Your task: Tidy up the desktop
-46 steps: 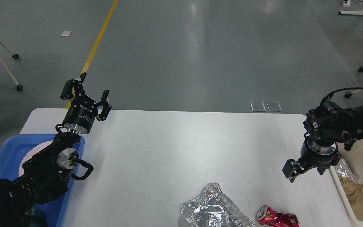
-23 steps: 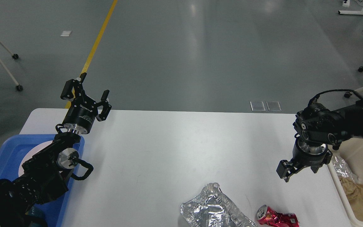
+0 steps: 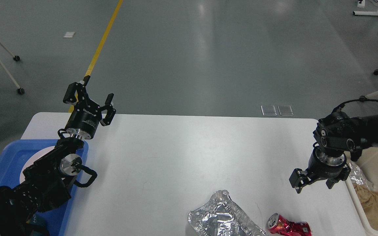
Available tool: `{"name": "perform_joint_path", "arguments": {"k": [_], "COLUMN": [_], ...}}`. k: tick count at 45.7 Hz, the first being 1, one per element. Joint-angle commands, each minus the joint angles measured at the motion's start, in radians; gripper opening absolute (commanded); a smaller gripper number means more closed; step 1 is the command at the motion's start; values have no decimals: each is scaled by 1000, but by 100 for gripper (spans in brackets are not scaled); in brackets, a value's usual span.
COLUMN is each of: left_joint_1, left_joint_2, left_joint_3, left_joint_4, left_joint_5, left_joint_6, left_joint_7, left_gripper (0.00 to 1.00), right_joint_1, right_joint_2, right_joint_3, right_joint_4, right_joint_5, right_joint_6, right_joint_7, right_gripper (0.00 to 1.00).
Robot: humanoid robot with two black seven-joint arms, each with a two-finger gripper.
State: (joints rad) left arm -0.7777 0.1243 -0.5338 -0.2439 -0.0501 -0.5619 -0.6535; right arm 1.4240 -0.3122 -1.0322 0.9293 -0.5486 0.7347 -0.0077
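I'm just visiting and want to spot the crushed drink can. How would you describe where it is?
Start at the big white desktop and follow its near edge towards the right. There, next to a crumpled sheet of silver foil, lies the can on its side. It is the only shiny red thing on the table, dented, its round top facing left.
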Motion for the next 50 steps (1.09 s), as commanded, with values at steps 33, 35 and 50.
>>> {"name": "perform_joint_path", "arguments": {"k": [33,35,50], "left_joint_1": [0,0,0], "left_joint_2": [0,0,0], "left_joint_3": [0,0,0], "left_joint_4": [0,0,0], "left_joint_5": [1,-1,-1], "left_joint_6": [0,0,0], "left_joint_7": [0,0,0], "left_gripper": [96,97,97], "right_joint_1": [47,32,-120], "right_joint_2": [-197,-218,-306], "right_joint_3": [-250,-250,-227], "right_joint_4": [23,25,95], "right_joint_5": [538,558,579], "right_joint_6": [9,14,57], "right_joint_7": [-6,-6,-3], "right_gripper": [100,100,100]}}
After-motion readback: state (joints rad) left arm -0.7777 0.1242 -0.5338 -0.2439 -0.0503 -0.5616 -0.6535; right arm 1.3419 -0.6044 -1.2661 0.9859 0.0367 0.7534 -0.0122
